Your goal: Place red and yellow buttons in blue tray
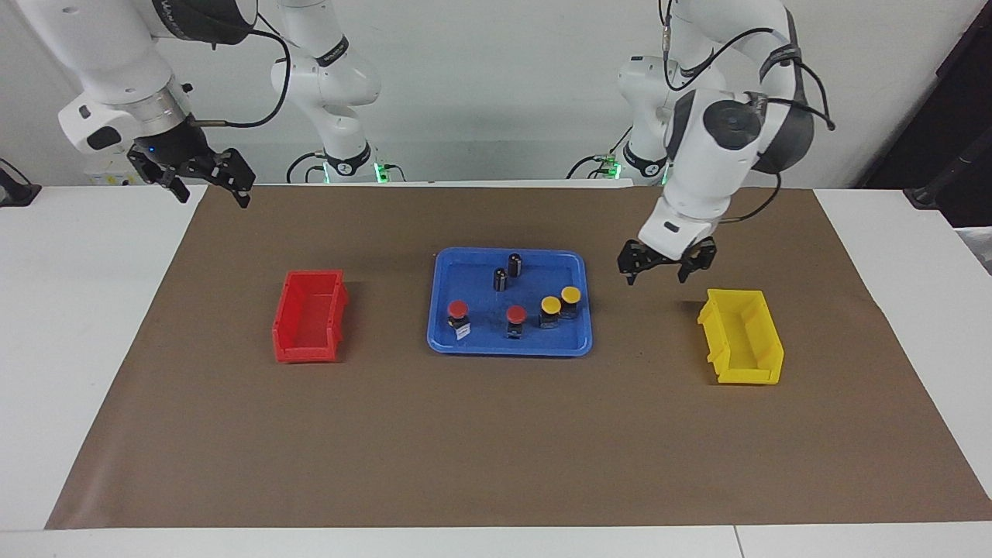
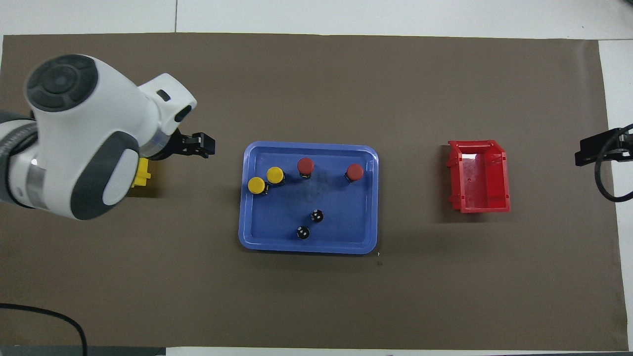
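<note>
The blue tray lies mid-table, also in the overhead view. In it stand two red buttons, also seen from overhead. Two yellow buttons stand side by side, touching or nearly so, toward the left arm's end, also seen from overhead. My left gripper is open and empty, hanging well above the mat between the tray and the yellow bin. My right gripper is open and empty, raised over the mat's edge at its own end, waiting.
Two dark cylinders stand in the tray, nearer to the robots than the buttons. A red bin sits toward the right arm's end. A yellow bin sits toward the left arm's end, mostly hidden under the left arm in the overhead view.
</note>
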Controlling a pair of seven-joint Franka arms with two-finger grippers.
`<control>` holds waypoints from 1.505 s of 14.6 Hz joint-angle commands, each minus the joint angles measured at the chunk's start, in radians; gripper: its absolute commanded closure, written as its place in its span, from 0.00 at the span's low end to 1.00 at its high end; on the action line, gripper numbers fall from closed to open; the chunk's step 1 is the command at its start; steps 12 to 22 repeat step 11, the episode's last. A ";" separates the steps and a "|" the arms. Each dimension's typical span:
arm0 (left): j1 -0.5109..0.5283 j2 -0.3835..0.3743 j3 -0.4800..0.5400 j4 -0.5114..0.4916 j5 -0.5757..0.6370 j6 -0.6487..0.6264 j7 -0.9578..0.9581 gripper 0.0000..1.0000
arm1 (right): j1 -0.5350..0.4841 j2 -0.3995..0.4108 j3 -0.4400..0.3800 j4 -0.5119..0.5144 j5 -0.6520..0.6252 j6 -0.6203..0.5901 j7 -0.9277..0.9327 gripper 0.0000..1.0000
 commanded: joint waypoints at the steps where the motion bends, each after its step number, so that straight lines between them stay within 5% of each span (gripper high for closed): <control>1: 0.123 -0.025 -0.005 0.031 0.008 -0.070 0.240 0.00 | -0.008 -0.017 0.007 -0.023 0.005 0.025 -0.025 0.00; 5: 0.208 -0.041 -0.005 0.089 0.005 -0.136 0.314 0.00 | -0.012 -0.017 0.007 -0.021 0.005 0.020 -0.025 0.00; 22: 0.208 -0.068 -0.006 0.094 -0.003 -0.157 0.343 0.00 | -0.012 -0.017 0.007 -0.023 0.005 0.023 -0.024 0.00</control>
